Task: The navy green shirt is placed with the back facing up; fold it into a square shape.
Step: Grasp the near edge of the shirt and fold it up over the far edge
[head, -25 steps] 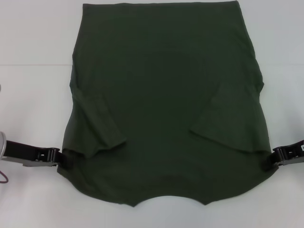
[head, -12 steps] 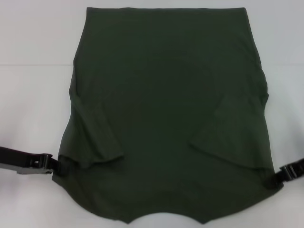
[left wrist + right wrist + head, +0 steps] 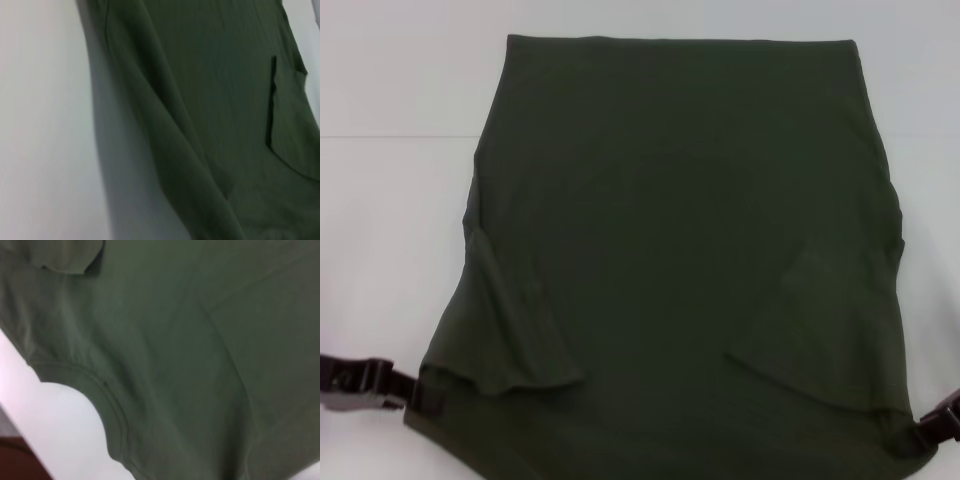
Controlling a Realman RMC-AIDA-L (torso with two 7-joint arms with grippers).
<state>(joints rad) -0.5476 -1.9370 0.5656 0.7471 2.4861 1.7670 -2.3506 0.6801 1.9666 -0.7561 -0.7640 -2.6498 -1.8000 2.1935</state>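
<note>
The navy green shirt (image 3: 670, 250) lies back up on the white table (image 3: 380, 200), both sleeves folded inward onto the body. Its near edge with the neckline runs out of the bottom of the head view. My left gripper (image 3: 412, 393) is shut on the shirt's near left corner. My right gripper (image 3: 912, 438) is shut on the near right corner. The left wrist view shows the shirt (image 3: 215, 110) hanging in folds above the table. The right wrist view shows the shirt (image 3: 190, 340) and its curved neckline (image 3: 107, 405).
White table surface (image 3: 400, 100) shows to the left, right and far side of the shirt. In the right wrist view a dark reddish area (image 3: 15, 462) shows beyond the table's edge.
Both grippers have moved nearer and outward with the shirt's near corners. The near part of the shirt has come toward the camera, and the neckline has left the head view.
</note>
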